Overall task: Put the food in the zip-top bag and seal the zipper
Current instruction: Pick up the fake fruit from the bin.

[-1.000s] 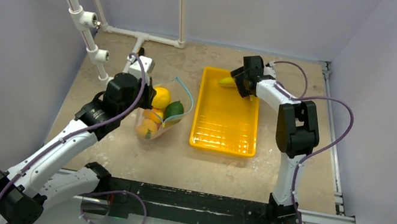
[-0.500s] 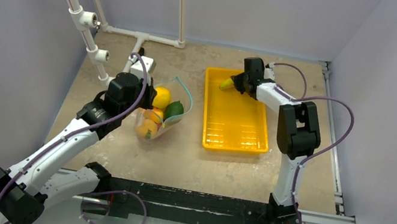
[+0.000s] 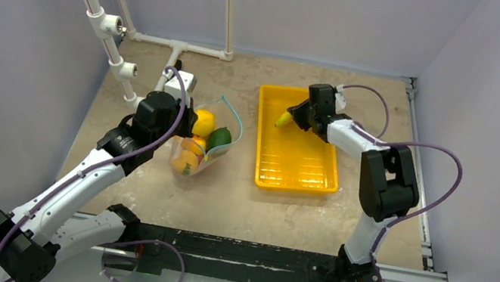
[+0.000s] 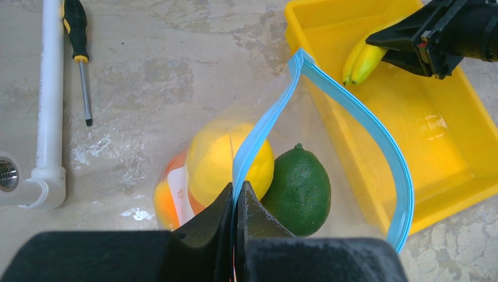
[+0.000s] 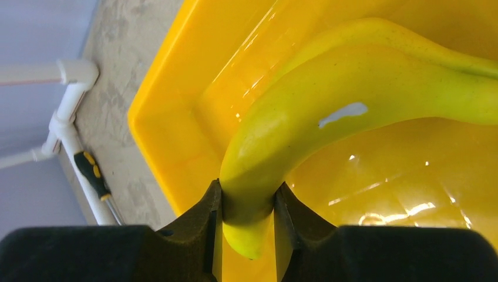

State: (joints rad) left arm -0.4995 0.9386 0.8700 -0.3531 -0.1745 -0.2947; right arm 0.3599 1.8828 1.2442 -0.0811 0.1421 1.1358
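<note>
Left tool (image 4: pixel 237 197) clamped shut on zipper (image 4: pixel 358 114) of zip-top bag (image 3: pixel 192 156), mouth open, lemon (image 4: pixel 220 158) and lime (image 4: pixel 299 191) inside, on table (image 3: pixel 221 205). Right tool (image 5: pixel 246 205) gripped banana (image 5: pixel 364 94) at far end of yellow tray (image 3: pixel 297 186).

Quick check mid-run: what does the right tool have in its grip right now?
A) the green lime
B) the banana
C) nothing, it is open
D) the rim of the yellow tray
B: in the right wrist view the right tool is closed on one end of the banana, held above the floor of the yellow tray.
</note>
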